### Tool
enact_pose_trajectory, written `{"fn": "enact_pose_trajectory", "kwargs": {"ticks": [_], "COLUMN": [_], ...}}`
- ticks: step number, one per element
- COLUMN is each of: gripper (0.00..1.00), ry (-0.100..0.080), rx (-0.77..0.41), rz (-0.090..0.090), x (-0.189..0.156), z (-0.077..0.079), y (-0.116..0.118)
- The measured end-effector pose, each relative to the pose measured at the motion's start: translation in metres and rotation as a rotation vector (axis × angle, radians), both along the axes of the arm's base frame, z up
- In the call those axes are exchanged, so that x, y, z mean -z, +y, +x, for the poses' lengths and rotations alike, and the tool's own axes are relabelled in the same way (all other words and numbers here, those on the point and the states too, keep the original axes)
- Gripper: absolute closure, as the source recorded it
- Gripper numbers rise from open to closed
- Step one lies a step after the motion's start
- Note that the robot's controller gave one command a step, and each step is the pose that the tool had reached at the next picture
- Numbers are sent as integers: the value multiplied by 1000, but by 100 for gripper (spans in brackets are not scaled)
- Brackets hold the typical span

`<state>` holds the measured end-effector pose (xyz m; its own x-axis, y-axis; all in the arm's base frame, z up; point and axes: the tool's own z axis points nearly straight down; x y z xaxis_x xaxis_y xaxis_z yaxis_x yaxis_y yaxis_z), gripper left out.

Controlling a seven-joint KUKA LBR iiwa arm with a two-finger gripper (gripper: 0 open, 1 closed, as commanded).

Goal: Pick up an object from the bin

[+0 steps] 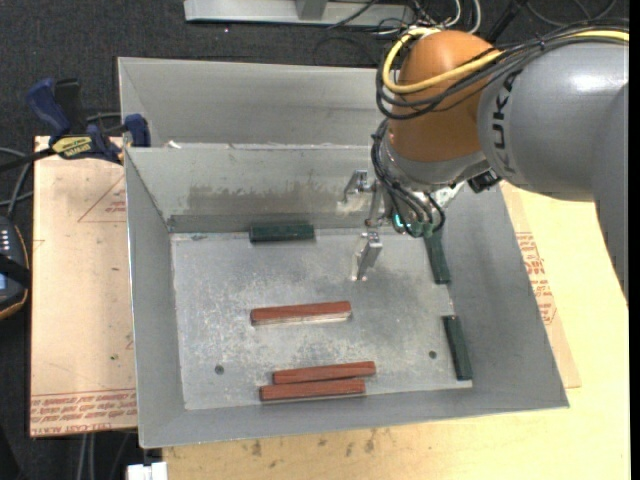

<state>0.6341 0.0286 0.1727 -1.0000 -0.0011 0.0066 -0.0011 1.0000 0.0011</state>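
Gripper (362,230) over bare floor of grey metal bin (200,298) | jaws seemingly spread, empty | long flat reddish-brown bar (300,314) near | slim dark-green bar (438,260), top end hidden by wrist

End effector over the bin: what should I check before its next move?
1. End effector lined up over a thing: not ok, it hangs behind the right end of the middle brown bar.
2. Middle brown bar flat and apart from others: ok.
3. Two front brown bars separated: not ok, they lie side by side, touching.
4. Green bar on the right slope free of the arm: cannot tell, its upper end is hidden.
5. Green bar by the back wall out of the way: ok.
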Motion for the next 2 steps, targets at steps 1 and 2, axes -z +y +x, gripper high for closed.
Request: {"fn": "enact_pose_trajectory", "kwargs": {"ticks": [1,2], "gripper": [0,0], "ry": [-8,-12], "rx": [0,4], "rz": [0,0], "x": [-5,50], "z": [2,-44], "y": [0,3]}}
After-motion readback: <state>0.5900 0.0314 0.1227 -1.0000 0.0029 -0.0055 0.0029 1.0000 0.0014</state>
